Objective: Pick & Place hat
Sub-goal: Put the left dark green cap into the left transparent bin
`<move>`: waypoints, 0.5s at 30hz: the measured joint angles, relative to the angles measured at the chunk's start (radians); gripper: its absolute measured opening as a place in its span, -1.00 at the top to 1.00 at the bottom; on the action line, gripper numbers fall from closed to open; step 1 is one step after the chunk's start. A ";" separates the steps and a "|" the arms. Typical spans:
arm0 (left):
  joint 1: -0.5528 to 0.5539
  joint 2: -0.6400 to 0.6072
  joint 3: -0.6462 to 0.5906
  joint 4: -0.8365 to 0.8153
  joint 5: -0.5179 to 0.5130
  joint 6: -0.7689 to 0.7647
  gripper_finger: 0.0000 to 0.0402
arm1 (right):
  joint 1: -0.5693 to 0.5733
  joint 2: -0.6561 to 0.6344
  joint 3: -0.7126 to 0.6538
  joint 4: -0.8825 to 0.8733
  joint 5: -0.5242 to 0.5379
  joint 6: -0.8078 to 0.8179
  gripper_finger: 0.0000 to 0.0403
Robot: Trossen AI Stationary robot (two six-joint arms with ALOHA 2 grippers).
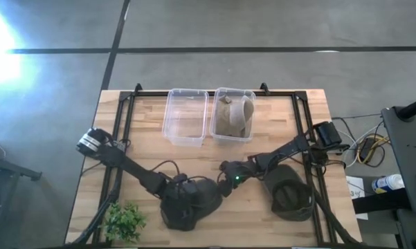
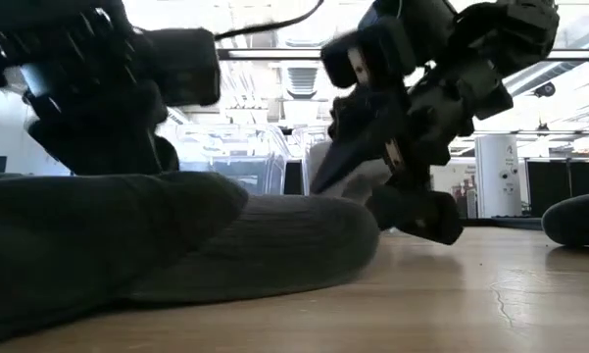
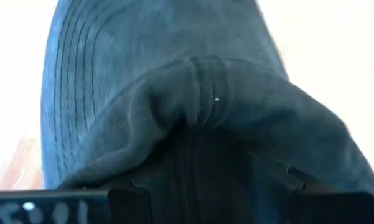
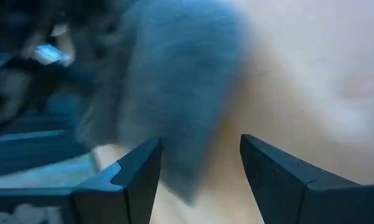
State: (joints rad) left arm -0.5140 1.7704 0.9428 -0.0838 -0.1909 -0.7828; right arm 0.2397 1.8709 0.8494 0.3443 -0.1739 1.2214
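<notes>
One tan hat (image 1: 234, 116) already lies in the right bin (image 1: 233, 133), upper centre. My left pincer (image 1: 182, 205) presses into the dark hat (image 1: 202, 197), bottom centre; grip unclear. My right pincer (image 1: 225, 168) hangs open, empty, beside it.

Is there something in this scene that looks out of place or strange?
Nothing looks spilled or damaged. One small oddity: a green plant sprig lies at the table's near left corner, unrelated to the hats. The dark hat under the left pincer is crumpled; the open right pincer is beside it.
</notes>
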 joint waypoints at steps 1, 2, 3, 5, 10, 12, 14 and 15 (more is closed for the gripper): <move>0.006 0.009 0.000 0.008 0.000 0.001 0.14 | 0.001 0.007 0.002 0.024 -0.014 -0.005 -0.07; 0.012 0.017 0.000 0.011 -0.001 0.002 0.14 | 0.001 0.013 0.007 0.042 -0.028 -0.012 -0.07; 0.019 0.021 0.000 0.014 -0.005 0.002 0.14 | 0.002 0.015 0.013 0.055 -0.038 -0.020 -0.07; 0.034 0.023 0.001 0.014 -0.010 0.002 0.14 | 0.001 0.016 0.014 0.055 -0.059 -0.032 -0.07; 0.066 -0.030 0.001 0.009 -0.058 0.026 0.14 | 0.000 0.005 0.027 0.056 -0.090 -0.102 -0.01; 0.070 -0.077 0.002 0.012 -0.086 0.046 0.14 | 0.000 -0.010 0.030 0.062 -0.091 -0.122 0.10; 0.071 -0.130 0.004 0.011 -0.126 0.058 0.14 | -0.003 -0.022 0.030 0.066 -0.090 -0.143 0.26; 0.070 -0.160 0.005 0.005 -0.146 0.065 0.14 | -0.007 -0.032 0.030 0.063 -0.090 -0.152 0.36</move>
State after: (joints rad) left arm -0.4442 1.6105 0.9474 -0.0784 -0.3366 -0.7180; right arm 0.2331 1.8387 0.8794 0.4076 -0.2639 1.0699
